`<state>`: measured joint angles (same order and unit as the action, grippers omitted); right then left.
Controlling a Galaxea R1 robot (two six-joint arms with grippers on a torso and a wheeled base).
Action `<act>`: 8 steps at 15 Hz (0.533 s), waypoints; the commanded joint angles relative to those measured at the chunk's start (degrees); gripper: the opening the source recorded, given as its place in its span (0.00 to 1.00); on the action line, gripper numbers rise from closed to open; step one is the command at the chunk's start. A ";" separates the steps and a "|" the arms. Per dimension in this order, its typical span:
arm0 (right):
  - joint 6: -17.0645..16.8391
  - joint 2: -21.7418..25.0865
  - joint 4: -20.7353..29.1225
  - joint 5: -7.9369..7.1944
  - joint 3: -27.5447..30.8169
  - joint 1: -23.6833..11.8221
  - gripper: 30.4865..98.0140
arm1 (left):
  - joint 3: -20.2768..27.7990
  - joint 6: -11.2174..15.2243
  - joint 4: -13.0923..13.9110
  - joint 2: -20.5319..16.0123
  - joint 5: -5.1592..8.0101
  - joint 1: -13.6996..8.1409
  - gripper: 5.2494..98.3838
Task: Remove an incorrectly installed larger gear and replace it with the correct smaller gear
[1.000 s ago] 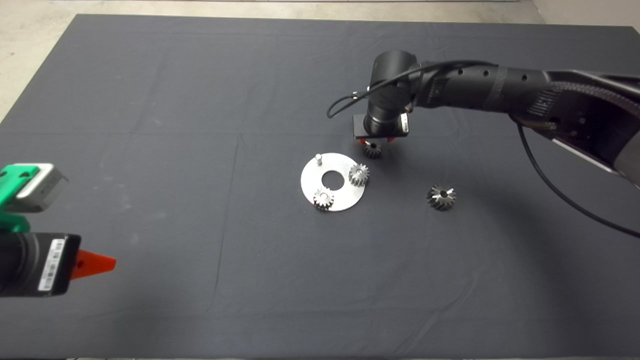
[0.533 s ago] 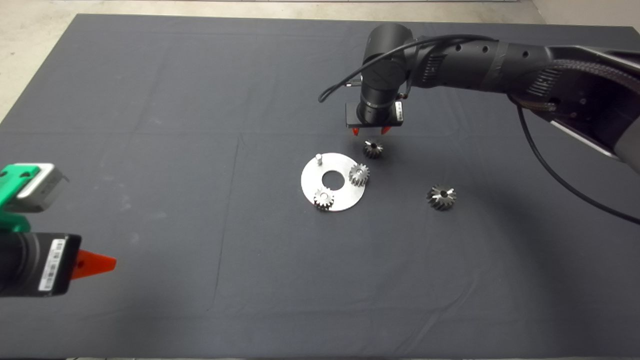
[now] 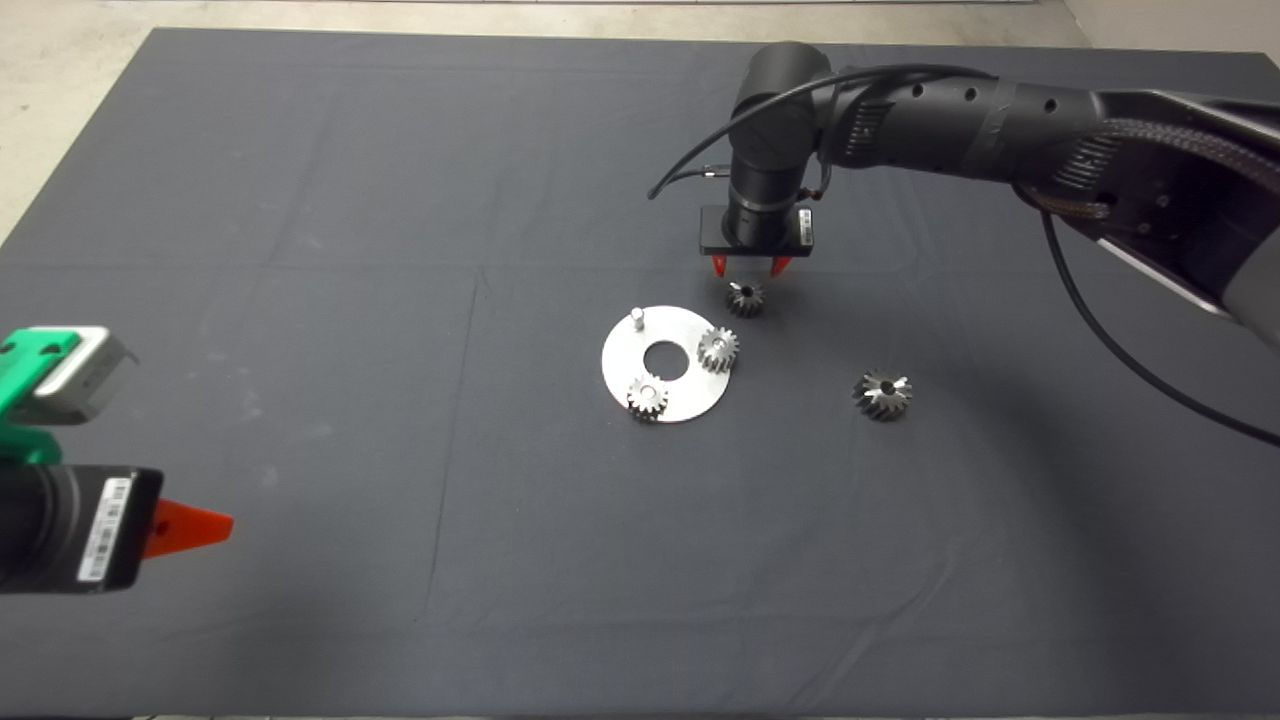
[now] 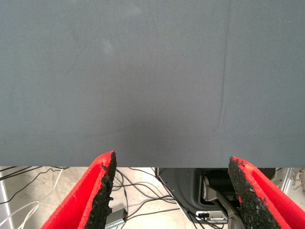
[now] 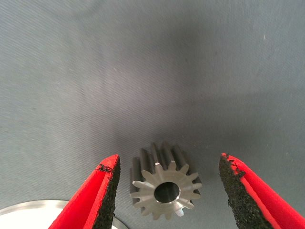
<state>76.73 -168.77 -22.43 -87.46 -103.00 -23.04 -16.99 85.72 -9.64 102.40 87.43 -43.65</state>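
The smaller gear point(image 3: 746, 298) lay on the dark mat point(image 3: 400, 200) just right of centre in the head view, above the upper right rim of the round steel plate point(image 3: 620, 362) and apart from it. In the right wrist view the same gear point(image 5: 166, 187) stood flat on its face, centre hole up, between the two red fingers point(image 5: 97, 195) without touching either pad.

Near edge: the left gripper point(image 3: 190, 525) waited at the lower left of the head view, over the worktop's left margin. Its jaws were spread wide, as the left wrist view point(image 4: 171, 191) showed, with nothing between them; floor cables showed beyond the mat's edge.

Centre: the plate carried two small gears, one point(image 3: 647, 397) at its lower left and one point(image 3: 718, 349) at its right rim, and a bare pin point(image 3: 637, 317) at its upper left. The larger gear point(image 3: 883, 394) lay on the mat to the right of the plate, well apart from it.

Further back: the right gripper point(image 3: 748, 265) hung just above the smaller gear, pointing down, the arm entering from the right edge. Its jaws were spread apart and held nothing.
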 commanded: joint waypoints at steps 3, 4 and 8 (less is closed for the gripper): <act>-0.09 -0.74 3.27 -0.87 -0.69 -1.57 0.37 | 0.84 0.14 -0.38 0.40 3.45 -0.12 0.58; 0.00 -0.74 3.27 -0.87 -0.69 -1.57 0.37 | 0.84 0.14 -0.38 0.66 3.45 -0.12 0.58; 0.00 -1.27 3.27 -0.96 -0.69 -1.57 0.37 | 0.93 0.14 -0.29 0.57 3.45 -0.12 0.58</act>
<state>76.70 -169.29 -20.94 -87.48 -103.74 -23.02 -16.99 85.72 -9.64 102.91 87.43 -43.65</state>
